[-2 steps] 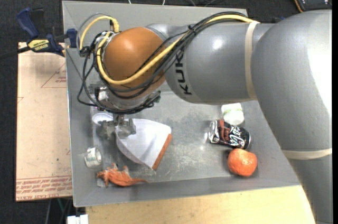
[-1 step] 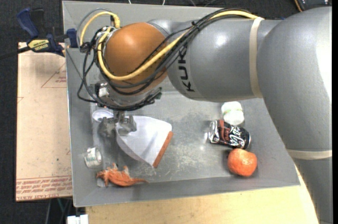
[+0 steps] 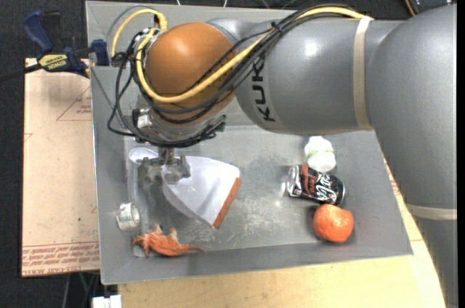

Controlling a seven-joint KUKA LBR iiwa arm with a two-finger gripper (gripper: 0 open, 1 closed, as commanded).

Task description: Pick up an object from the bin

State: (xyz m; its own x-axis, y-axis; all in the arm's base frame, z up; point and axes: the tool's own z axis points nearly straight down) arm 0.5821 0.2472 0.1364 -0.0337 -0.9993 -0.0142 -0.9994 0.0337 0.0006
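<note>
My gripper hangs under the arm's wrist in the left half of the bin, low over the floor. Its tip is at the upper left edge of a white fan-shaped piece with an orange edge; whether it touches that piece is hidden. Lower left of the gripper lies a small silver cap. An orange toy creature lies by the bin's front wall. A pale clear thing is just left of the gripper, partly hidden.
On the right side lie a crushed black can, an orange fruit and a white lump. The arm and its orange cover hide the back of the bin.
</note>
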